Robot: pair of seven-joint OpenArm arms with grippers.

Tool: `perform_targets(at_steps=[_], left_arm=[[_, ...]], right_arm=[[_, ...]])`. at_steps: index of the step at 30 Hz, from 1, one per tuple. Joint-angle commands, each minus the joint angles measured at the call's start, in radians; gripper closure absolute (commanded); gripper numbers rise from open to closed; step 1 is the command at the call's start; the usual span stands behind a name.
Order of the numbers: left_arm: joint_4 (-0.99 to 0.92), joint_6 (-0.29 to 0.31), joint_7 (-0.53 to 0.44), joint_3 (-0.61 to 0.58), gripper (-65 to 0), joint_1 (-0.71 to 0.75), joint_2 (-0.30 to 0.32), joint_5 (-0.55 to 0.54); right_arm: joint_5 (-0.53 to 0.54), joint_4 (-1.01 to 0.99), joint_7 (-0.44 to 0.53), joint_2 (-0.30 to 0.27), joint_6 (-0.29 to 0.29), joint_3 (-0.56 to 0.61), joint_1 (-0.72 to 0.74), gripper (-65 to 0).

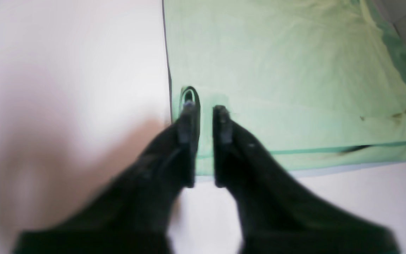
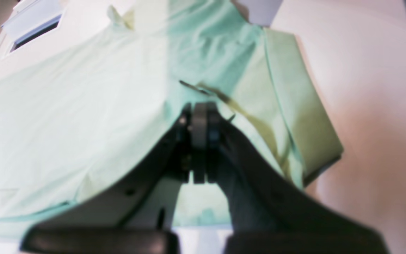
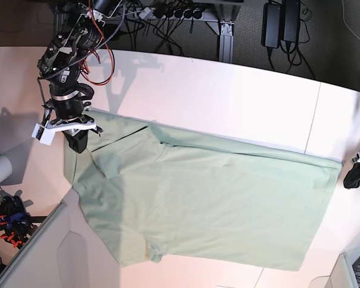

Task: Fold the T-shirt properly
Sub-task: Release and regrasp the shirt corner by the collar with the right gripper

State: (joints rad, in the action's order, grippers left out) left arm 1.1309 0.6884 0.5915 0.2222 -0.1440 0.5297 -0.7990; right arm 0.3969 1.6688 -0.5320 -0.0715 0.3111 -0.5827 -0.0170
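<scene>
Base view: pale mint-green fabric T-shirt spread lengthwise across the white bench, right hand shut above its sleeve-end shoulder, left hand pinched together just beside the hem.

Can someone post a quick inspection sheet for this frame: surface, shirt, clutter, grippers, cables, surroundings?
Surface: white table, a seam line running across it on the right.
Job's things: T-shirt lies spread out, one long edge folded over, sleeves showing at the left.
Clutter: nothing seen on the table beyond the shirt.
Grippers: left gripper shut, fingertips at the shirt's corner by the hem; right gripper shut, above the shirt's shoulder area; a pinch of cloth cannot be confirmed.
Cables: red and black wires on the right arm; power bricks behind the table.
Surroundings: dark floor, desk frame behind.
</scene>
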Motion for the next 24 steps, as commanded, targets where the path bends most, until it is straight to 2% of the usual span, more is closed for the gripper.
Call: perform_targets(at_steps=[1, 4, 9, 11, 13, 16, 19, 22, 23, 24], left_arm=[[0.04, 0.01, -0.035, 0.006, 0.0, -0.022, 0.008, -0.005], [0.1, 0.01, -0.046, -0.013, 0.0, -0.022, -0.019, 0.06], [0.111, 0.01, -0.06, -0.097, 0.0, -0.022, -0.034, 0.108], [0.111, 0.01, -0.045, -0.096, 0.0, -0.022, -0.032, 0.08], [0.111, 0.01, 0.011, -0.068, 0.0, -0.018, -0.022, -0.008], [0.111, 0.01, 0.061, 0.006, -8.6, 0.016, 0.006, -0.102], [0.111, 0.01, 0.064, 0.066, -17.8, 0.061, 0.034, -0.148], [0.111, 0.01, 0.068, 0.095, -23.4, 0.113, 0.045, -0.181], [0.111, 0.01, 0.068, 0.1, -24.7, 0.132, 0.044, -0.191], [0.111, 0.01, 0.068, 0.102, -25.8, 0.15, 0.043, -0.198]], right_arm=[[-0.008, 0.011, 0.032, -0.011, 0.008, 0.006, 0.027, 0.0], [-0.069, -0.02, 0.047, -0.012, 0.007, 0.042, 0.056, 0.0], [-0.091, -0.058, 0.035, -0.011, 0.007, 0.081, 0.072, 0.0], [-0.08, -0.051, 0.011, -0.012, 0.006, 0.065, 0.071, 0.0], [-0.031, -0.029, -0.038, -0.012, 0.006, 0.021, 0.059, 0.0], [0.061, 0.03, -0.062, -0.011, 0.007, -0.083, -0.012, 0.0], [0.117, 0.058, -0.076, -0.011, 0.007, -0.204, -0.072, 0.0], [0.166, 0.057, -0.076, -0.011, 0.007, -0.298, -0.117, 0.0], [0.173, 0.057, -0.076, -0.011, 0.007, -0.316, -0.131, -2.9], [0.176, 0.054, -0.074, -0.011, 0.006, -0.328, -0.143, -11.6]])
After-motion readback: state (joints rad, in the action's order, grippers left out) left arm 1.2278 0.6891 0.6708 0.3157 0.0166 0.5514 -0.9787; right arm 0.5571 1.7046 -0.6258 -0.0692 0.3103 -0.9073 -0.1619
